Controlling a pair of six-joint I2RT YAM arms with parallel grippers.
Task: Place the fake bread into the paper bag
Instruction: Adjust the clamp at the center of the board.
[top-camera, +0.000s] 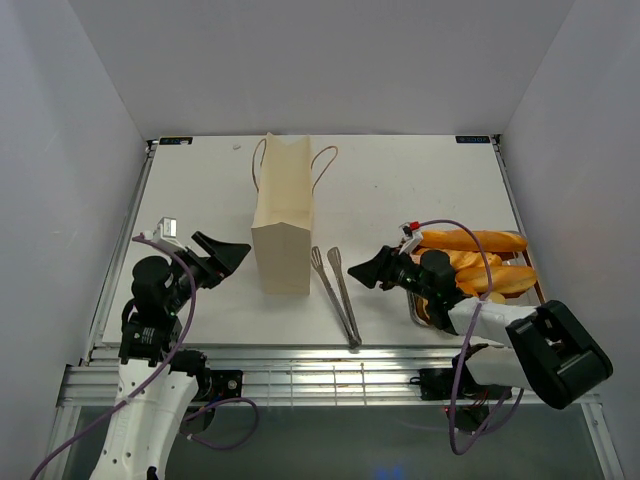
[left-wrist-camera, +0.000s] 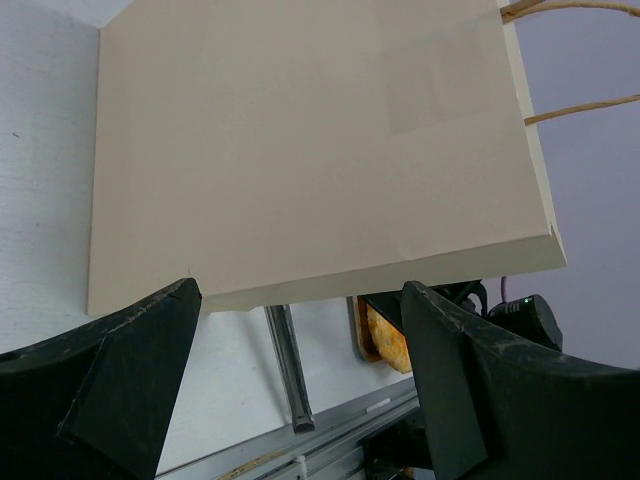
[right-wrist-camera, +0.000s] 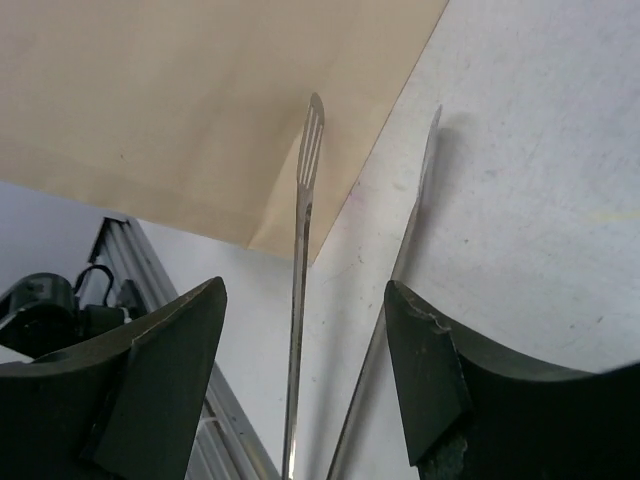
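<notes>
The fake bread lies in a pile at the right: a long baguette on top and more golden pastries under it. One pastry also shows below the bag's edge in the left wrist view. The tan paper bag sits mid-table, its cord handles toward the far side. My left gripper is open just left of the bag, nothing between its fingers. My right gripper is open between the bag and the bread, empty.
Long metal tongs lie on the table right of the bag, just left of my right gripper's fingers. A silver tray holds the bread. The right arm's body reaches across the tray's near side. The metal rail runs along the near edge.
</notes>
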